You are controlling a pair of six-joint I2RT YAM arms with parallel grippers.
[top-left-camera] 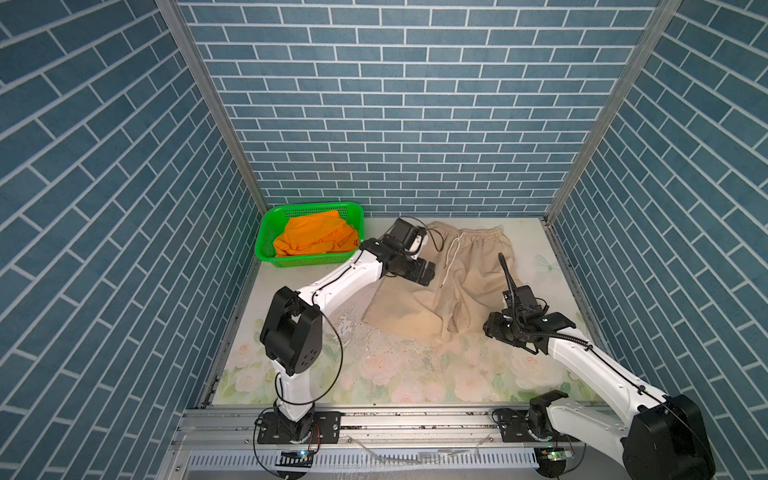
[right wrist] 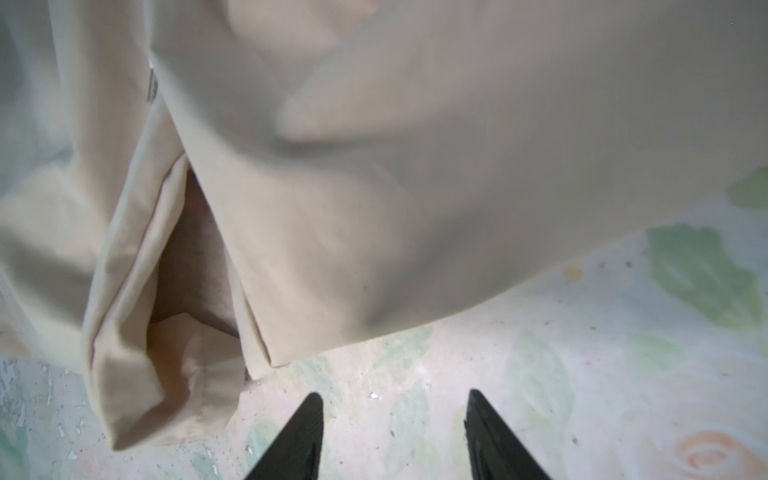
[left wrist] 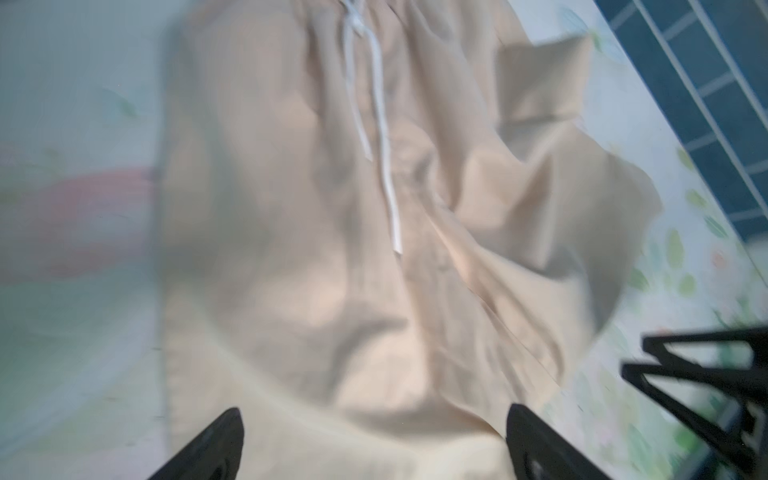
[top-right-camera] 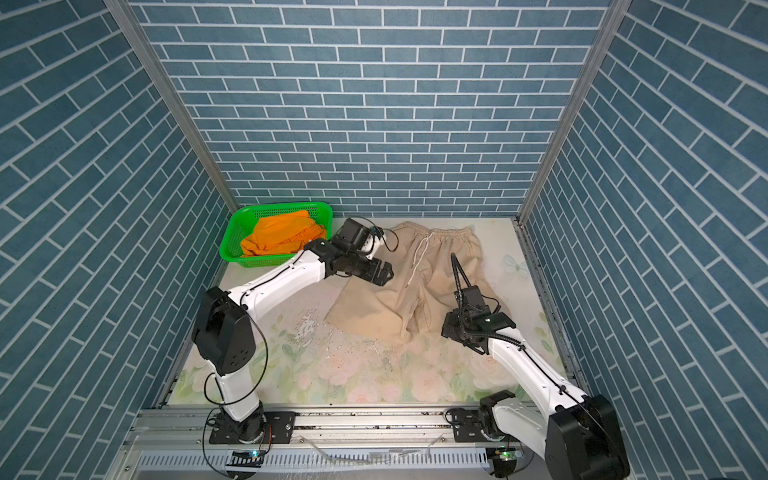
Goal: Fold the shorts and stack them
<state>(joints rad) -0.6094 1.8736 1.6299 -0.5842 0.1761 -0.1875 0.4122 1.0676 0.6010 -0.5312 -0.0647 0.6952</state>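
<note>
Now the left gripper (left wrist: pixel 374 409) is hovering with its jaws spread wide and empty over the beige shorts (top-left-camera: pixel 453 282). The right gripper (right wrist: pixel 395 392) is likewise parted, pinching nothing, just off a leg hem above the table (top-left-camera: pixel 374 374). The beige shorts are lying spread but rumpled toward the table's back, not yet folded. The orange shorts (top-left-camera: pixel 316 239) are sitting bunched in the green basket (top-left-camera: pixel 266 232), so I judge both folds and the stacking are yet to come. The left wrist view is showing the white drawstring (left wrist: pixel 382 124) close up, while the right wrist view is showing the gaping leg opening instead.
</note>
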